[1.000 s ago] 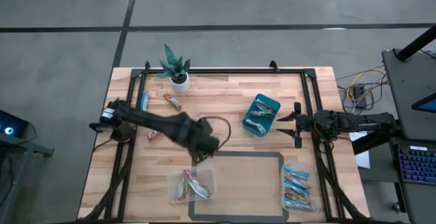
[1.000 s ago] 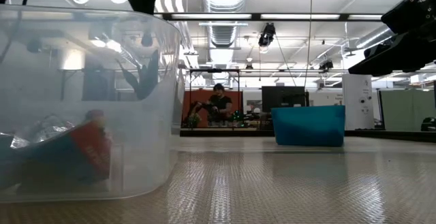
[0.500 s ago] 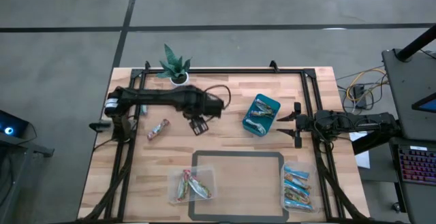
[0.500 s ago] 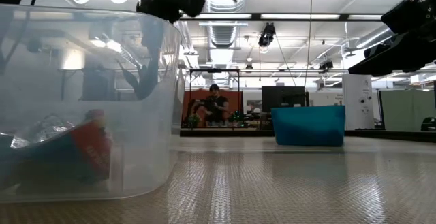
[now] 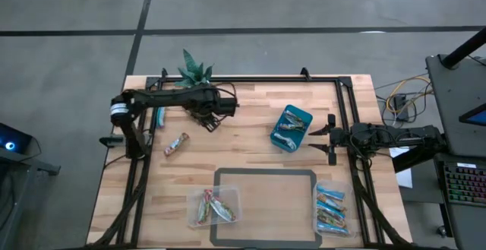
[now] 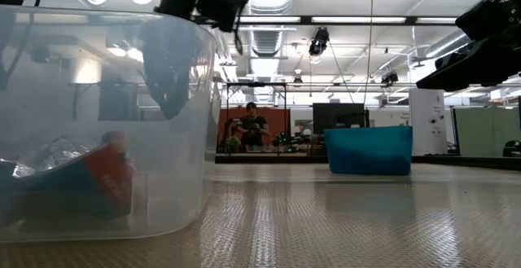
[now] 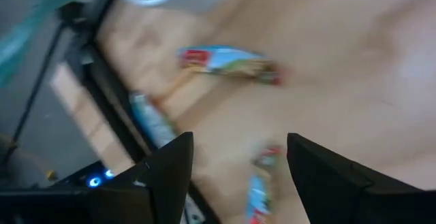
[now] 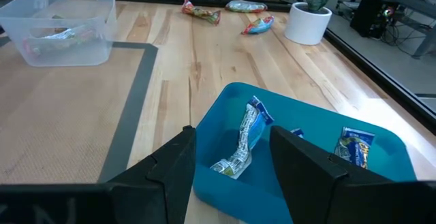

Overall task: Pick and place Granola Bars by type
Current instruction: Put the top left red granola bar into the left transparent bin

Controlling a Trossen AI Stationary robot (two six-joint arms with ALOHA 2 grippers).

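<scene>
At the far left of the table, the left gripper (image 5: 206, 121) hangs with its jaws open and empty, near the potted plant (image 5: 194, 73). Three granola bars lie loose there: a blue bar (image 5: 160, 114) by the frame, a multicoloured bar (image 5: 176, 144) on the wood, and a third bar (image 7: 228, 64) near the pot. A clear tub (image 5: 214, 206) holds mixed bars. The teal bin (image 5: 292, 128) holds silvery bars (image 8: 245, 142). The right gripper (image 5: 329, 140) waits just beside the bin, jaws apart, empty. Blue bars (image 5: 331, 210) fill another tub (image 5: 318, 224).
</scene>
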